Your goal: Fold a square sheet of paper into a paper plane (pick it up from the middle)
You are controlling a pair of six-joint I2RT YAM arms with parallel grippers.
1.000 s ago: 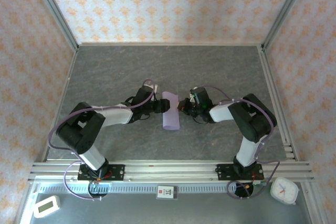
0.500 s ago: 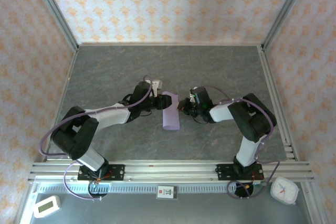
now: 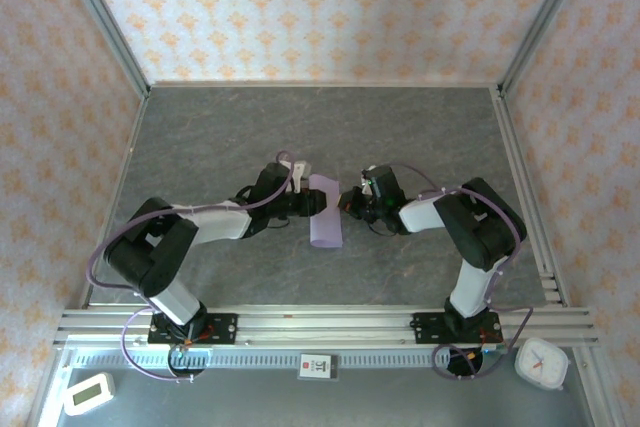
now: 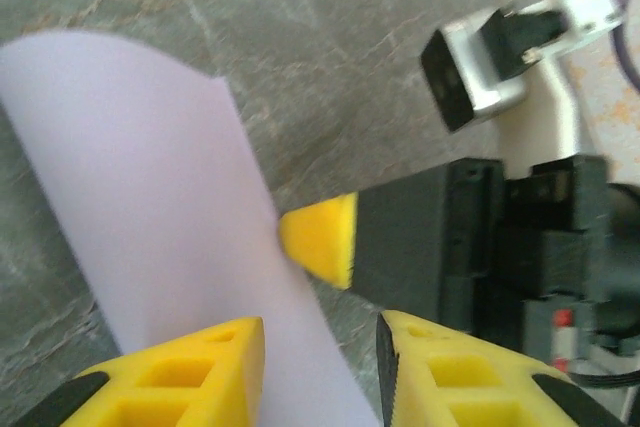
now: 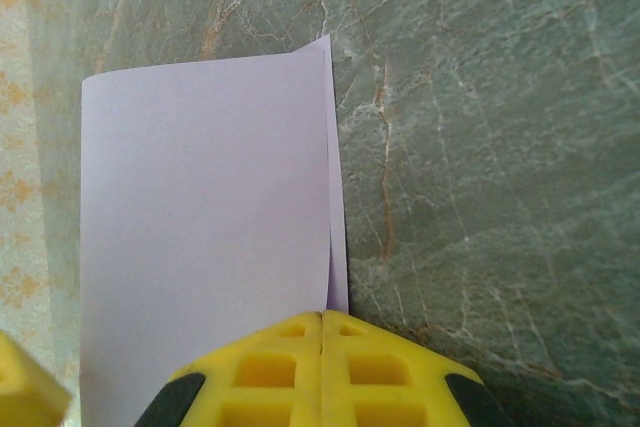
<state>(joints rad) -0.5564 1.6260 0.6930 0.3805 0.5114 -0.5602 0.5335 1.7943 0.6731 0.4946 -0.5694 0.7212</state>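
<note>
The square sheet of paper is pale lilac and folded over into a narrow strip, standing off the grey table between both arms. In the right wrist view my right gripper is shut on the sheet, right where its two loose edges meet. From the left, my left gripper reaches the strip's other side. Its jaws stand apart, and the curved sheet lies below and beyond their tips without being pinched. The right gripper's yellow fingertip shows just behind the sheet.
The table is grey marble-patterned, enclosed by wallpapered walls and metal frame posts. An aluminium rail carries the arm bases at the near edge. A white clock lies at the bottom right and a small white timer at the bottom left.
The left gripper drew back slightly, then returned to the sheet's left side, and its jaws have narrowed. The right gripper and the sheet have stayed put.
</note>
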